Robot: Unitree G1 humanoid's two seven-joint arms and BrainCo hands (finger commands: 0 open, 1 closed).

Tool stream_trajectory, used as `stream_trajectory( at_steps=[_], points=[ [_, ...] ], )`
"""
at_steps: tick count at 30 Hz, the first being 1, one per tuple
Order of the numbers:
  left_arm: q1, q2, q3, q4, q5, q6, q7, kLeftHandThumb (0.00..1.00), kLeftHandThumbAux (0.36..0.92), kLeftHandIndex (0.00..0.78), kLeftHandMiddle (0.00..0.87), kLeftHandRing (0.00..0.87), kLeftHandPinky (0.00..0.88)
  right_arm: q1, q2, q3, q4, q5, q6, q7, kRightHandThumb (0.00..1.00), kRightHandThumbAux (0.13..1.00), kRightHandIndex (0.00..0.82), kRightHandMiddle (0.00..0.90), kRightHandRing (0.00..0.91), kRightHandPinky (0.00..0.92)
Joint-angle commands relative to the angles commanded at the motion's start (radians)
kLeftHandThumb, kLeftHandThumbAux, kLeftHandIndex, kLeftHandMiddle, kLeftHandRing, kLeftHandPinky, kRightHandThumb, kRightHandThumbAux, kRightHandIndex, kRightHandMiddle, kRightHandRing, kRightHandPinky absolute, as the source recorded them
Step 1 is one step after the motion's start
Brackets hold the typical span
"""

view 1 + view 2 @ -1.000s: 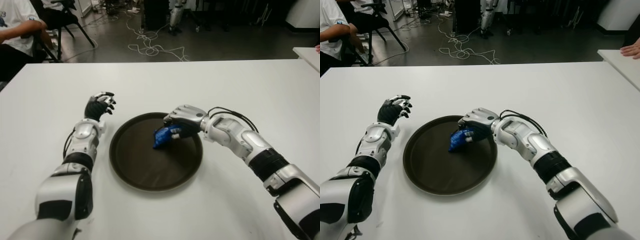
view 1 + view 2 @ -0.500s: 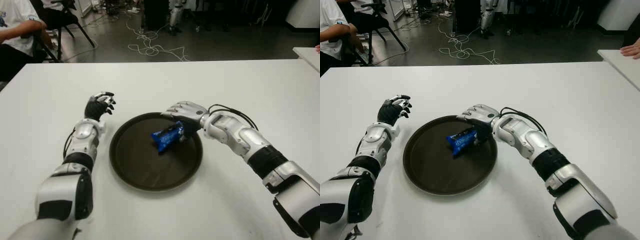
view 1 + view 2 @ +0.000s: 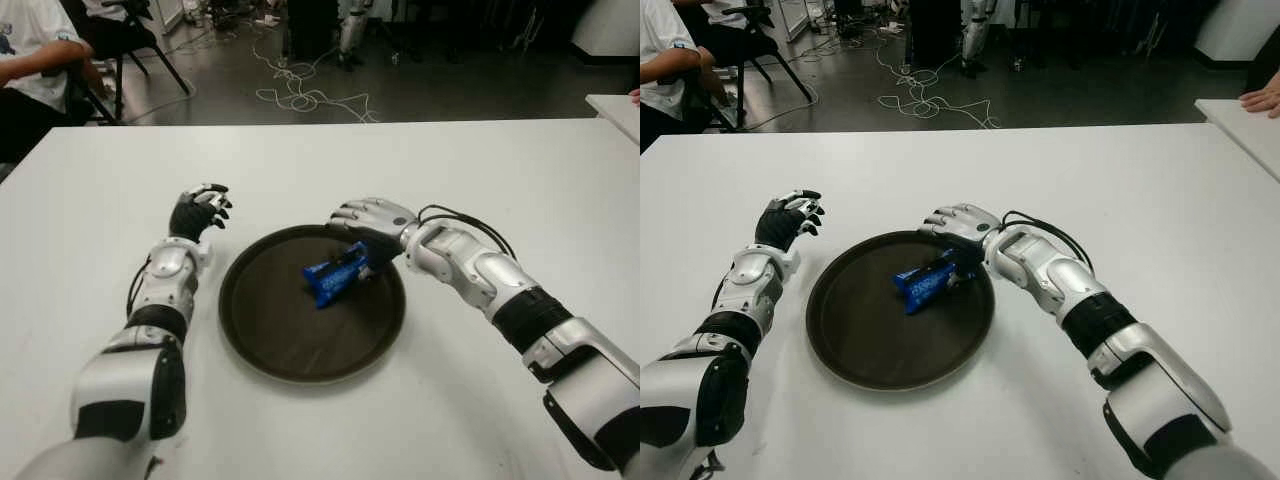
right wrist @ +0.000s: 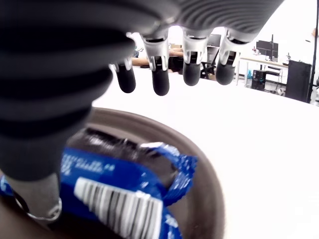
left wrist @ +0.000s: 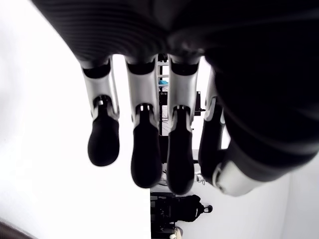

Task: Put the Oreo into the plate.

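Note:
The blue Oreo packet (image 3: 336, 272) lies in the round dark brown plate (image 3: 290, 335), in its far right part. My right hand (image 3: 364, 226) hovers just beyond the packet over the plate's far rim. Its fingers (image 4: 159, 79) are spread and off the wrapper (image 4: 124, 194); the thumb stays close beside the packet, and I cannot tell whether it touches. My left hand (image 3: 200, 212) shows left of the plate, over the white table (image 3: 480, 400), fingers (image 5: 144, 154) relaxed and holding nothing.
A seated person (image 3: 30, 60) and a chair are beyond the table's far left corner. Cables (image 3: 300, 98) trail across the floor behind. A second white table (image 3: 615, 108) with someone's hand (image 3: 1262, 100) on it stands at the far right.
My right hand opened and let go of the Oreo packet, which now lies flat in the plate. The hand rose slightly and drew back toward the far rim. The left arm stayed still.

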Motion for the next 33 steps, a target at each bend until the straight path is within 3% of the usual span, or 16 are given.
stream_trajectory(
  at_steps=[23, 33],
  points=[
    [-0.002, 0.000, 0.000, 0.002, 0.001, 0.003, 0.003, 0.695, 0.716, 0.426, 0.595, 0.619, 0.649, -0.017, 0.018, 0.018, 0.063, -0.006, 0.035, -0.037, 0.000, 0.695, 0.000, 0.000, 0.000, 0.000],
    [0.000, 0.001, -0.001, 0.000, 0.001, 0.002, 0.002, 0.696, 0.715, 0.426, 0.597, 0.623, 0.650, 0.008, 0.012, 0.045, 0.041, -0.006, -0.007, -0.054, 0.000, 0.650, 0.000, 0.000, 0.000, 0.000]
  ],
)
